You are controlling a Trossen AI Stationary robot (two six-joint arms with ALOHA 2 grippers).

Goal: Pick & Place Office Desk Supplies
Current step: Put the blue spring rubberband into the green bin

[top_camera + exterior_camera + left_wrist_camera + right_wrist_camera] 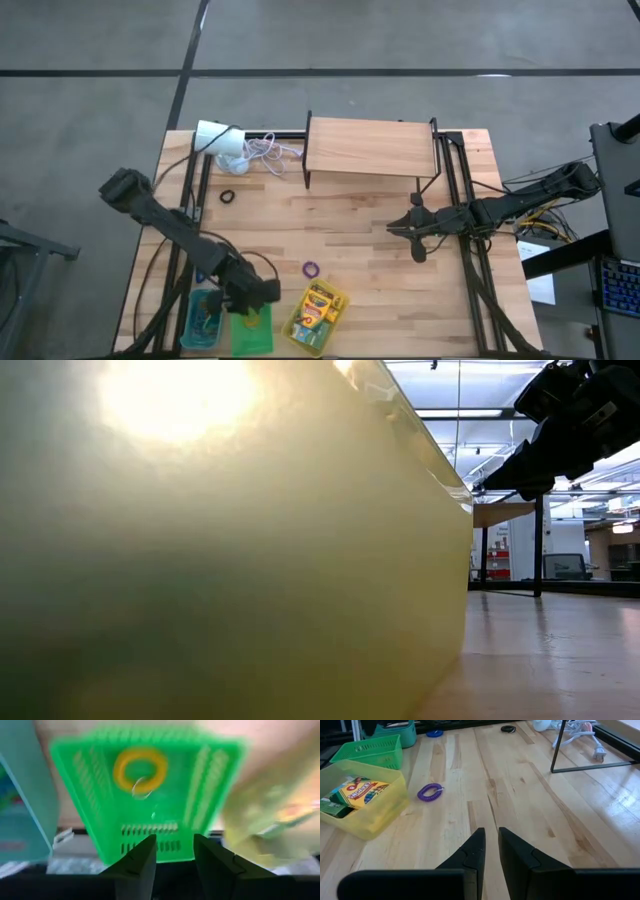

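Observation:
My left gripper [175, 851] is open and hovers over the green basket [145, 795] at the table's near left [252, 335]. An orange rubber-band loop [140, 767] lies on the basket's floor. A teal basket [205, 320] stands to the left of the green one. To its right, a yellow bin [315, 318] holds crayon boxes [357, 790]. A purple loop [311, 269] and a black loop [227, 197] lie on the wood. My right gripper [491, 845] is shut on nothing, over bare table right of centre [415, 235].
A wooden shelf on a black frame [370, 148] stands at the far edge. The white cylinder [220, 140] and its cord lie to its left. The yellow bin's wall [230, 560] fills most of the low view. Bare wood lies between the two arms.

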